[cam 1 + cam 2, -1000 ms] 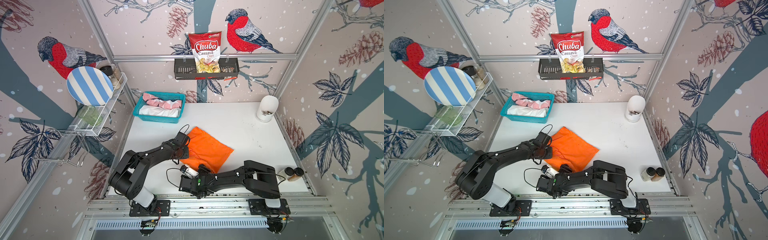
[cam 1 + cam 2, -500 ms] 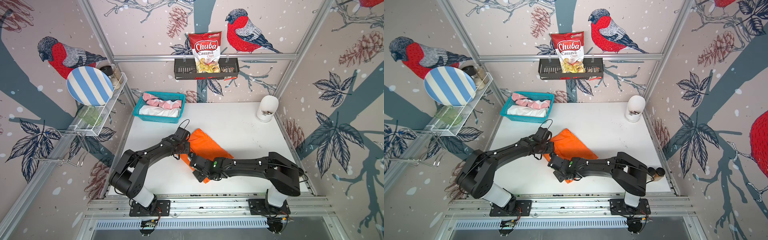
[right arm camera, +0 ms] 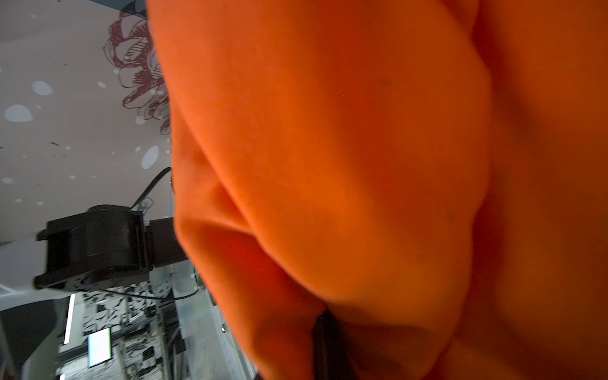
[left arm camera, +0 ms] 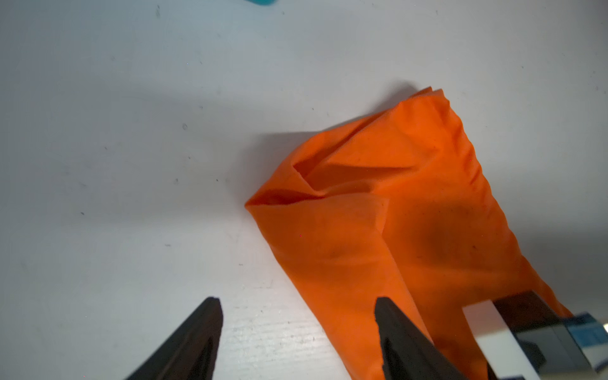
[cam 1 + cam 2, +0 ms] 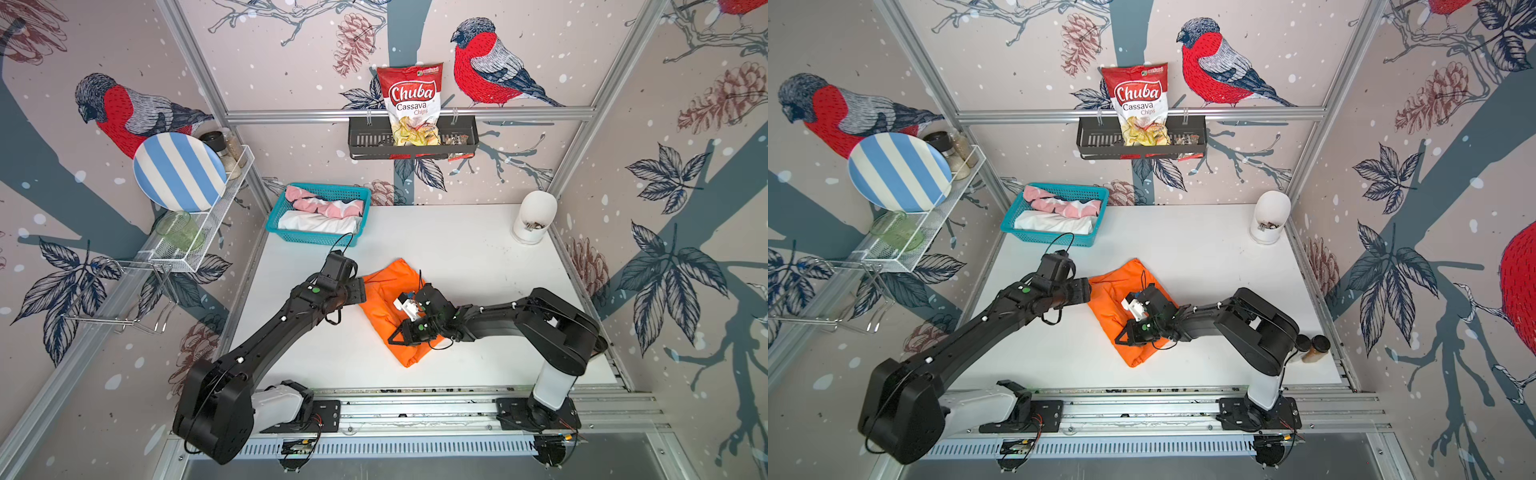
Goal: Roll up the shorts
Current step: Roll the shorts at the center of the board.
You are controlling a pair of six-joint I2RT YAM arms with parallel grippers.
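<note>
Three pairs of shorts show in both top views. Two of them, the pink shorts (image 5: 320,205) and the white shorts (image 5: 320,223), lie bunched in the teal basket (image 5: 311,240) at the far left corner of the bench (image 5: 457,257), with the pink farther back than the white. The orange shorts (image 5: 384,291) lie near the middle of the bench, between the two arms. They are rumpled and partly folded over on themselves, with one corner pointing toward the front edge.

The left pincer (image 4: 297,302) sits at the left edge of the orange shorts, its jaws spread wide and holding nothing. In the left wrist view one finger (image 4: 200,332) is over bare bench and the other over the border of the cloth. I cannot tell whether either tip touches anything.

The right pincer (image 5: 395,338) is low over the near half of the orange shorts, clenched on a fold of the cloth. In the right wrist view orange fabric fills most of the frame, bulging out and gathering toward a dark finger (image 3: 324,342).
</note>
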